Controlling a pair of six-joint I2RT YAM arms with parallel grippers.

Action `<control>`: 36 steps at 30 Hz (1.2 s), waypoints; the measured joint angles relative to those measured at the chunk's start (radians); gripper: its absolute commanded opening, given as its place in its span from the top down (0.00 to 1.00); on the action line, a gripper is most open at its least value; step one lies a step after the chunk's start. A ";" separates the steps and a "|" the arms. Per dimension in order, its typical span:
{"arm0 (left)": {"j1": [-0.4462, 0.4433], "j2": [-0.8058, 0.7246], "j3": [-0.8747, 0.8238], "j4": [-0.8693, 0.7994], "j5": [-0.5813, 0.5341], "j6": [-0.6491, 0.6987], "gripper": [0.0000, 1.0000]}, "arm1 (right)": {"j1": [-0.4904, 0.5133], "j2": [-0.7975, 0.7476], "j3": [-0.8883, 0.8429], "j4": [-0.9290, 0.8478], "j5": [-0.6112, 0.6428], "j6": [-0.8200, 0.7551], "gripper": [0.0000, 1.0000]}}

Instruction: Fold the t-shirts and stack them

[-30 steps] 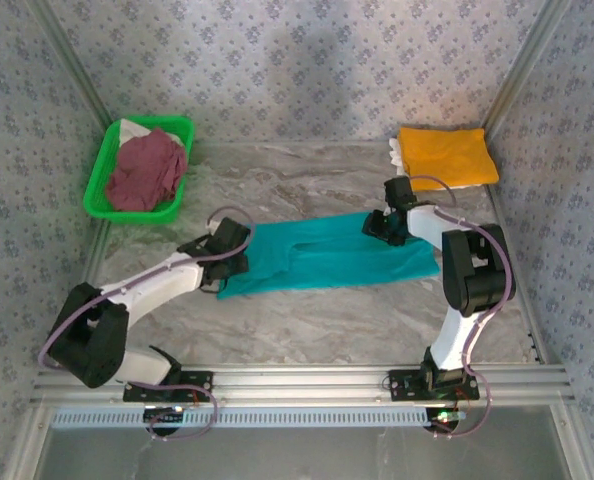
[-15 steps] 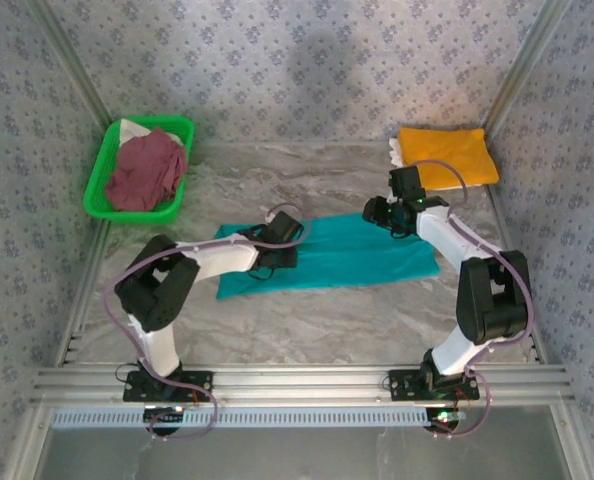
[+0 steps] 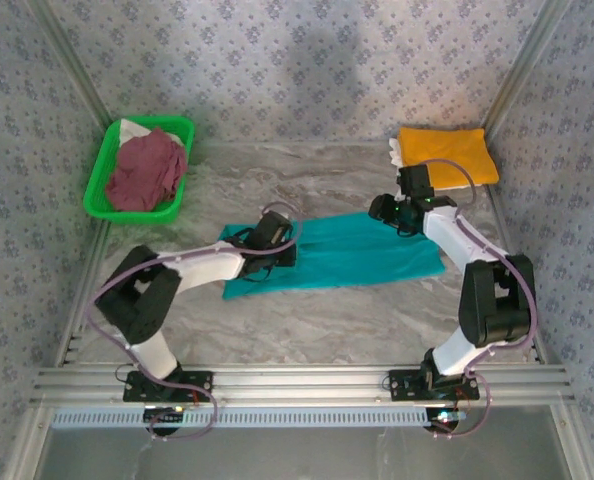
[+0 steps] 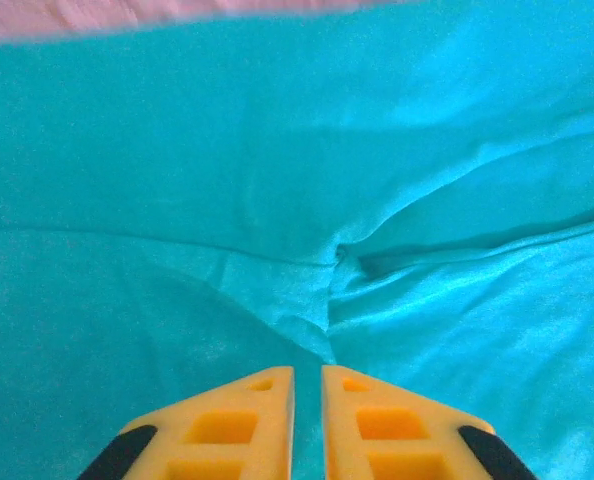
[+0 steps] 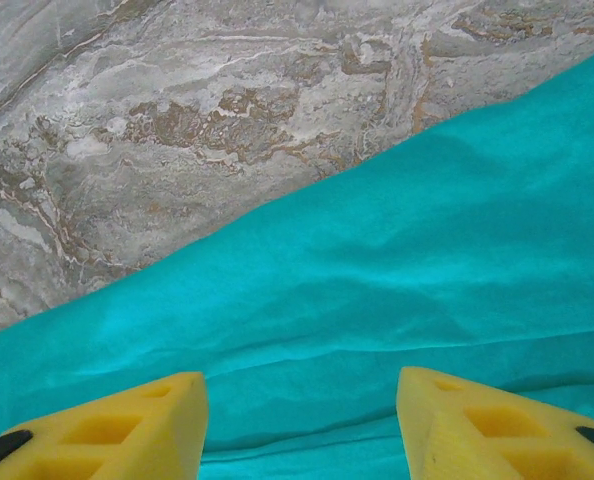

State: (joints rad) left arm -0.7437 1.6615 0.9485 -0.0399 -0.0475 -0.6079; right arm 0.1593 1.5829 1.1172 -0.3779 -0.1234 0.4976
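Left fingers: two, yellow, sitting almost pressed together with a thin slit between. A raised pleat of the teal t-shirt is running straight toward that slit, with creases fanning out from it. They are holding nothing.

Right fingers: two, yellow, standing spread wide with nothing between them. They are hanging over the teal cloth just inside its far edge, and the marbled counter is showing beyond.

From above: the left arm is reaching over the teal shirt's left half, and the right arm is reaching over its far edge near the right end. The shirt is lying as one long flat band across the middle of the counter.

T-shirts counted: three.
- One teal, mid-counter, under both arms.
- One orange-yellow t-shirt, lying folded flat at the far right corner. Something white is peeking out along its left edge.
- One maroon t-shirt, lying crumpled in the basket, with a pale scrap showing behind it.

Baskets counted: one, green basket, sitting at the far left against the wall.
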 measured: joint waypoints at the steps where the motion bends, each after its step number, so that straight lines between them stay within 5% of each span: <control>1: 0.005 -0.039 -0.011 0.005 0.002 0.002 0.81 | -0.005 -0.002 0.000 0.000 -0.004 0.000 0.45; 8: 0.107 -0.192 -0.036 0.008 -0.005 -0.041 0.85 | -0.007 0.075 0.090 -0.069 -0.003 -0.035 0.54; 23: 0.176 0.065 -0.037 -0.124 -0.072 -0.136 0.91 | 0.036 0.417 0.306 -0.221 0.071 -0.121 0.60; 36: 0.296 0.267 0.220 -0.126 -0.091 -0.048 0.91 | 0.051 0.236 0.016 -0.178 0.029 -0.096 0.55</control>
State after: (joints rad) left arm -0.4473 1.9289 1.1690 -0.1654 -0.1387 -0.6556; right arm 0.2100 1.8191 1.1328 -0.5560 -0.0940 0.4015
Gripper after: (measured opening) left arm 0.094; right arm 0.445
